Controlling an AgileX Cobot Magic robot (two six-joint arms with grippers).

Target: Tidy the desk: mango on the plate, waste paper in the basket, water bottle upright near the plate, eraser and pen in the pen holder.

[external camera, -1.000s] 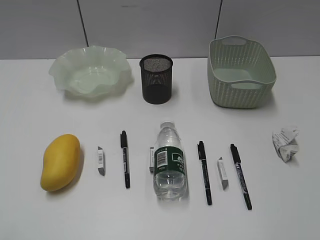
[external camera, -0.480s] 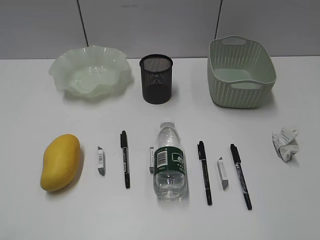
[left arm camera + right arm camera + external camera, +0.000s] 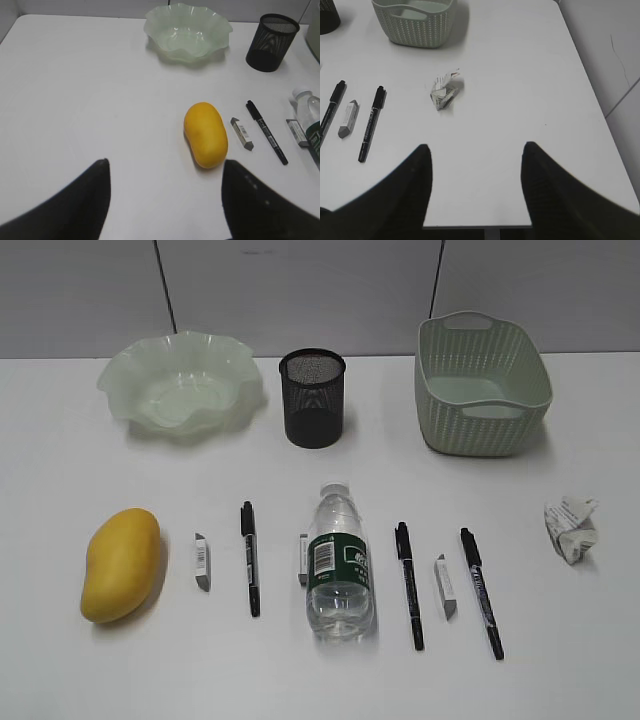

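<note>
Hands first: we saw the left hand (image 3: 165,200) in its wrist view with its two dark fingers spread wide apart, holding nothing and touching nothing, raised over bare white counter (image 3: 75,100). The mango (image 3: 205,134) lay on its side on the counter just beyond the gap between those fingers, nearer the right one. Past the mango, the wavy green plate (image 3: 187,31) sat empty near the far edge.

We saw the right hand (image 3: 476,187) in its own wrist view, its fingers also well spread, empty and clear of everything. The waste paper (image 3: 443,91) lay ahead of it, a crumpled ball slightly toward the left finger's side. Farther on stood the basket (image 3: 415,22), well apart from the paper.

In the exterior view neither hand appeared. There we found the water bottle (image 3: 339,562) lying flat at the middle of the counter, cap pointing toward the pen holder (image 3: 312,397), which stood upright between plate and basket. A small eraser (image 3: 304,558) lay touching or just beside the bottle's left flank; we could not tell which. Another eraser (image 3: 202,562) rested between the mango and a black pen (image 3: 249,557). To the bottle's right lay a second pen (image 3: 409,585), a third eraser (image 3: 445,586) and a third pen (image 3: 481,591), side by side but apart.
</note>
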